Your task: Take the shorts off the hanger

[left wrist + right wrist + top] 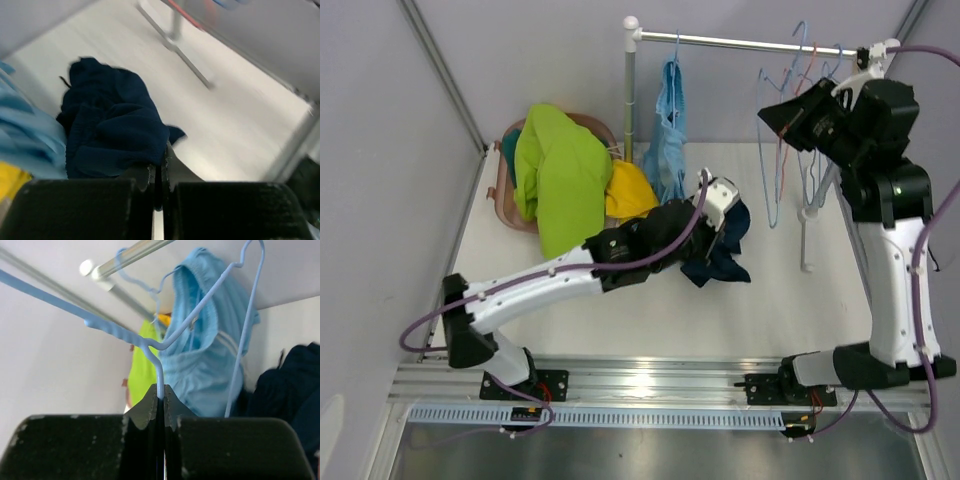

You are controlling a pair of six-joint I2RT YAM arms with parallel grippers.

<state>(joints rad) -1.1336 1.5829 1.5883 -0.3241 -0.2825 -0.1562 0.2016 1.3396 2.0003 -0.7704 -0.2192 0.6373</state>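
Observation:
The navy shorts point(725, 255) hang bunched from my left gripper above the table mid-right. My left gripper point(726, 222) is shut with its fingertips in the navy cloth point(115, 135); in the left wrist view my left gripper point(161, 156) shows almost no gap. My right gripper point(767, 112) is raised at the right end of the rail and is shut on the wire of an empty light blue hanger point(775, 170); the right wrist view shows my right gripper point(161, 392) pinching that hanger point(159, 371). The light blue shorts point(668, 140) hang on a hanger from the rail and also show in the right wrist view point(200, 360).
A pink basket point(506, 205) at the back left holds the lime green shorts point(560, 175), the yellow shorts point(628, 190) and a dark teal edge point(508, 150). The rail point(740, 42) carries several empty hangers point(810, 60). Its post point(630, 95) and right foot point(807, 240) stand on the table.

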